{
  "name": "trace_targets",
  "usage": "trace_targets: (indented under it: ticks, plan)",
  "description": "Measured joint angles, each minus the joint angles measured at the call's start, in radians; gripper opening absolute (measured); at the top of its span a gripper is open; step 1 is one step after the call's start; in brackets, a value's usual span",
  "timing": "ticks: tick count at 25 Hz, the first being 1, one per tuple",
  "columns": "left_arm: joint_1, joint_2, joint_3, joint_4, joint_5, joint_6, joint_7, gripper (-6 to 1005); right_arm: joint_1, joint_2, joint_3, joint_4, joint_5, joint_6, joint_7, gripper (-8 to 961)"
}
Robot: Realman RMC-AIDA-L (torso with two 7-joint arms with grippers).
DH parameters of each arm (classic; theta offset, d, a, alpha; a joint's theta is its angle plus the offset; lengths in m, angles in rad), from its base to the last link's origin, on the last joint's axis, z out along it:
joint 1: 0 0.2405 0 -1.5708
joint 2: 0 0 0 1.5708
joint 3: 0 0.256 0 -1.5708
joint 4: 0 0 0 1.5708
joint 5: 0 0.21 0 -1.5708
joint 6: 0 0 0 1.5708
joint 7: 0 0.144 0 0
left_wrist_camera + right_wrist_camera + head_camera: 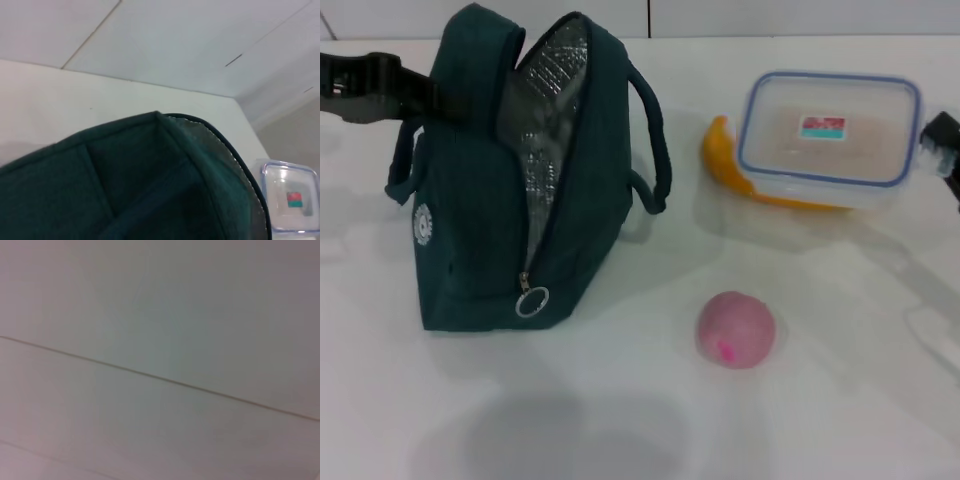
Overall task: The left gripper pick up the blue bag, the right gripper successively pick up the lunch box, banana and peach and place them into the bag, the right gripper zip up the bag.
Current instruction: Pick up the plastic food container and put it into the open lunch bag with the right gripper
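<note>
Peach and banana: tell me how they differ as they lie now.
The peach is round and pink; the banana is long, curved and yellow. The peach lies alone in the open, nearer the robot; the banana is beneath the lifted lunch box, which hides much of it. Both rest on the white table, outside the open bag.

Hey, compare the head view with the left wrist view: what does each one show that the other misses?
Only the head view shows the banana beneath the lifted lunch box, the peach lying alone in front, the bag's zipper pull, the left gripper at the bag's upper left and the right gripper at the lunch box's right end.

Only the left wrist view shows the bag's top panel up close.

Both show the blue bag open with its silver lining, the lunch box and the white table.
</note>
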Motion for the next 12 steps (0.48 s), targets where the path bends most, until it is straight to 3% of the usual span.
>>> trace_targets:
  ticks: [5,12]
  plan:
    - [0.008,-0.001,0.006,-0.004,-0.013,0.0,0.0,35,0.0,0.004,0.028,-0.004,0.005,-0.022,0.009,96]
    - [0.007,-0.021,0.023,-0.008,-0.016,0.002,0.0,35,0.08,0.019,0.029,-0.04,0.023,-0.058,0.054,96]
